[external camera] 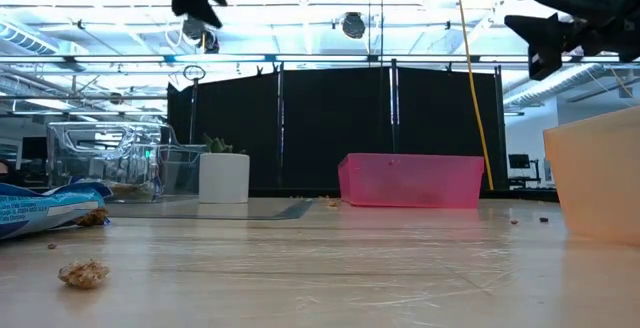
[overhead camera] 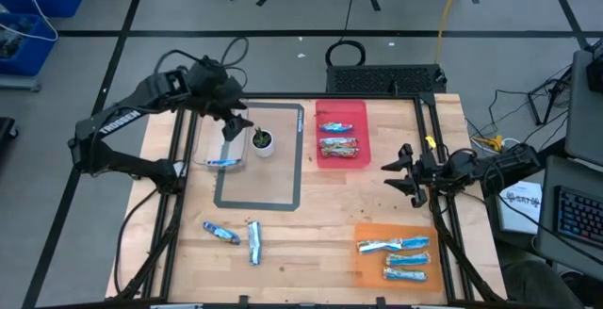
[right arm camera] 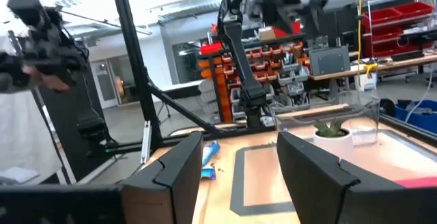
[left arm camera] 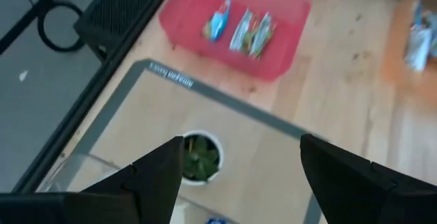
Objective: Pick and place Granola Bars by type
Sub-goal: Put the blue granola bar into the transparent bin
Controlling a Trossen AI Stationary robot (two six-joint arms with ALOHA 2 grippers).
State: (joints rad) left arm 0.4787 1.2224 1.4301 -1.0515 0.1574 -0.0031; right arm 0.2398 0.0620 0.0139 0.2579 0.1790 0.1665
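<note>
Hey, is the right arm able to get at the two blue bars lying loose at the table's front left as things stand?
Probably not easily. The right claw hovers open at the table's right side, with the orange tray nearer it, while the two loose bars lie far across. Nothing blocks them, and the left claw is closer.

Even overhead light falls on the table (overhead camera: 311, 224) in the high view, with only soft, short shadows under the arms. The low view looks into bright ceiling lights that wash out the upper part, but the nearest wrapper (external camera: 45, 211) and crumb (external camera: 84, 273) are fairly sharp. The left wrist view is smeared with blur across the red bin (left arm camera: 235, 24) and plant (left arm camera: 200, 157). The right wrist view is soft, its background hazy.
</note>
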